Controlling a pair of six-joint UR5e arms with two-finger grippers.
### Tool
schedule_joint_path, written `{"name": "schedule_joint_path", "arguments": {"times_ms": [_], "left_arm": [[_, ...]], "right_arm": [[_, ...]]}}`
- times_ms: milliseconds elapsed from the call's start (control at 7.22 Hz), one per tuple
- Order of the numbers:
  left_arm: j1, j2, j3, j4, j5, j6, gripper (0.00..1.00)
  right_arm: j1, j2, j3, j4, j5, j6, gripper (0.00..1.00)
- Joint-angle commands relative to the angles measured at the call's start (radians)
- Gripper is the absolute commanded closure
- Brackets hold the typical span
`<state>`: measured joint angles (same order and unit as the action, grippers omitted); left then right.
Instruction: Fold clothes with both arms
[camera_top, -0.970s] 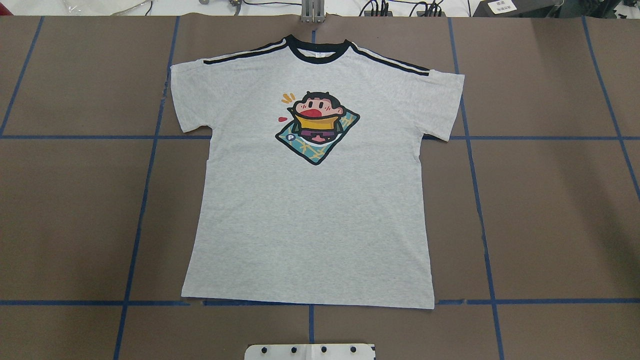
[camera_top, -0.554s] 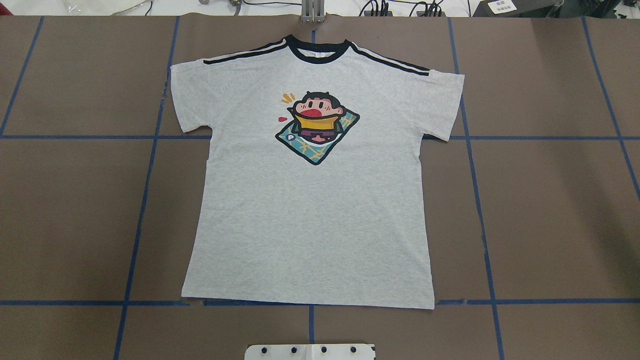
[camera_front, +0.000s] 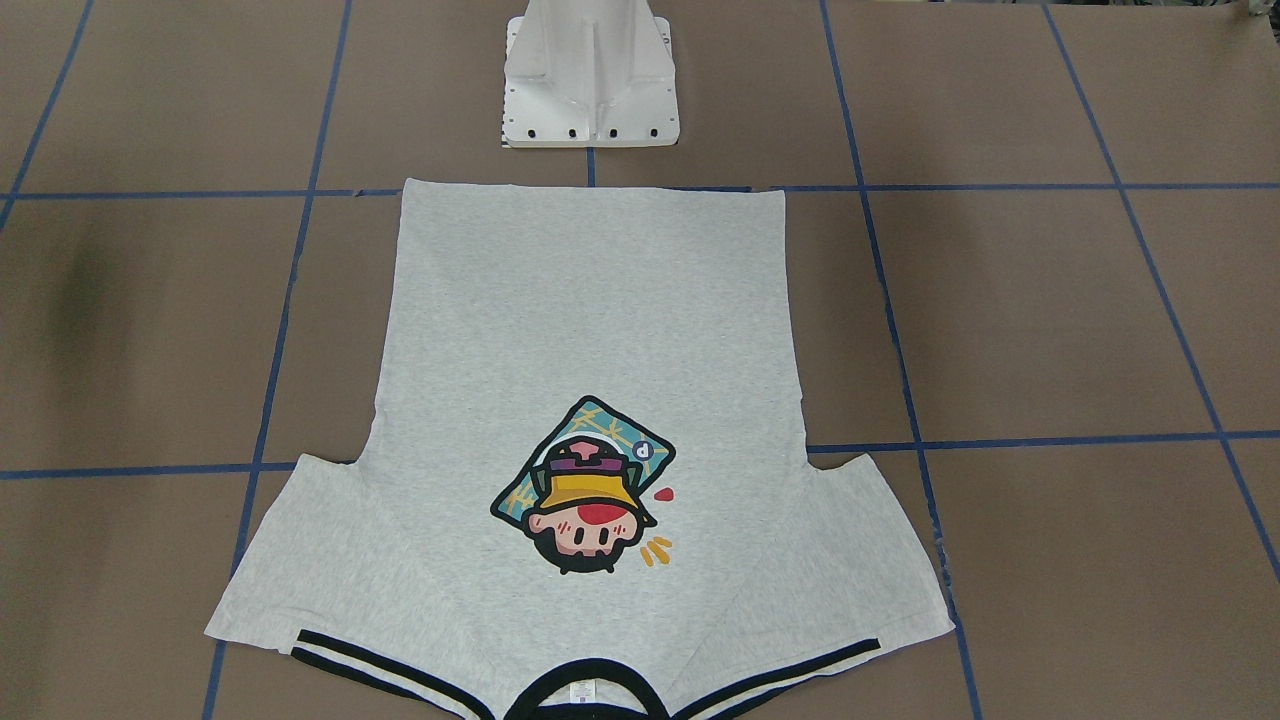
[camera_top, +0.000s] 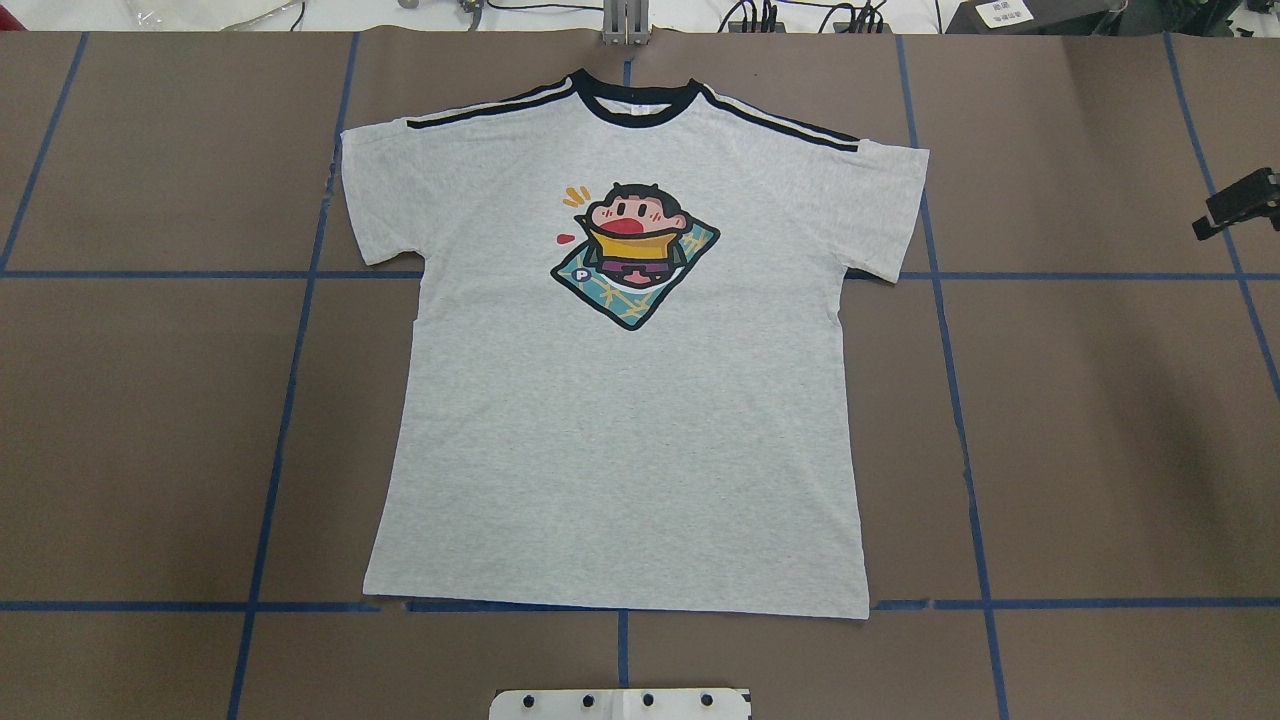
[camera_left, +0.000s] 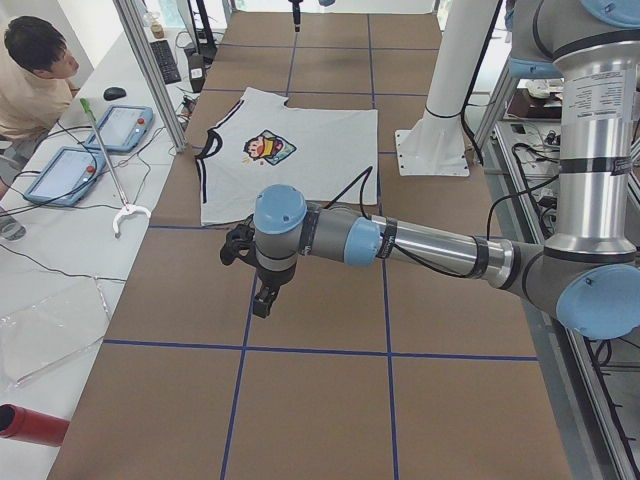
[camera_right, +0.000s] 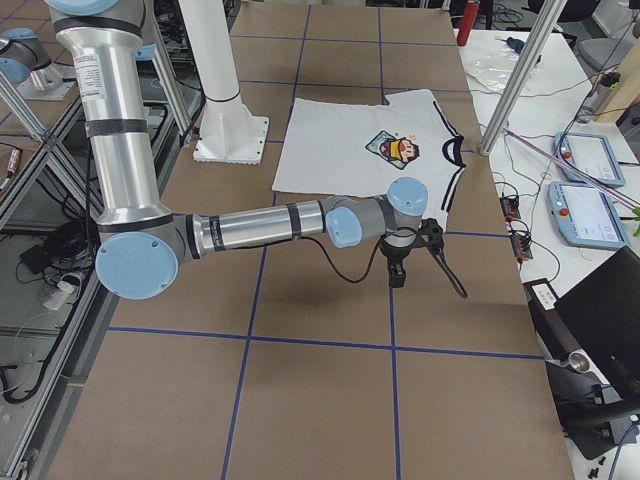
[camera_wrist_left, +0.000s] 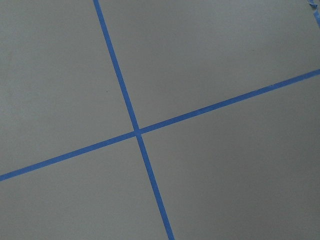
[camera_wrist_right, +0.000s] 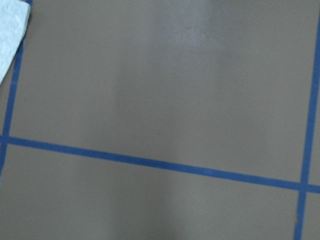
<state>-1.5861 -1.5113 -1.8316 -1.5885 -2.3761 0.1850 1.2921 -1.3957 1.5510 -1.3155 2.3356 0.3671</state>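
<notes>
The grey T-shirt (camera_top: 620, 430) lies spread flat and face up in the middle of the brown counter (camera_top: 140, 420). Its black collar (camera_top: 634, 100) is at the edge far from the robot, and its hem lies just in front of the white base (camera_front: 590, 90). Both sleeves are spread out to the sides and the cartoon print (camera_top: 634, 255) faces upward. Blue tape lines (camera_top: 290, 400) cross the counter in a grid, and the shirt covers several of them.

The left arm (camera_left: 430, 245) reaches out over bare counter on its own side, well apart from the shirt. Its left tool (camera_left: 262, 290) hangs above the surface, touching nothing. Whether it is released or clenched cannot be told. The right arm (camera_right: 260, 225) stretches out on the other side, with the right tool (camera_right: 440, 265) hanging near the shirt's sleeve, clear of the cloth. Its state cannot be told either.

The right wrist view catches one corner of the shirt at its upper left. A person (camera_left: 35, 70) leans at a side desk beyond the counter.
</notes>
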Motion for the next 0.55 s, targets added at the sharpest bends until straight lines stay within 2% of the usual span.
{"name": "schedule_joint_path", "arguments": {"times_ms": [0, 277, 416], "left_arm": [[0.000, 0.000, -0.018, -0.001, -0.002, -0.001, 0.00], [0.000, 0.002, -0.054, 0.001, 0.000, -0.001, 0.00], [0.000, 0.000, -0.054, -0.001, 0.000, 0.001, 0.00]], "right_arm": [[-0.082, 0.194, -0.219, 0.259, -0.028, 0.289, 0.00], [-0.158, 0.363, -0.357, 0.288, -0.166, 0.331, 0.00], [-0.190, 0.412, -0.424, 0.355, -0.220, 0.423, 0.01]]}}
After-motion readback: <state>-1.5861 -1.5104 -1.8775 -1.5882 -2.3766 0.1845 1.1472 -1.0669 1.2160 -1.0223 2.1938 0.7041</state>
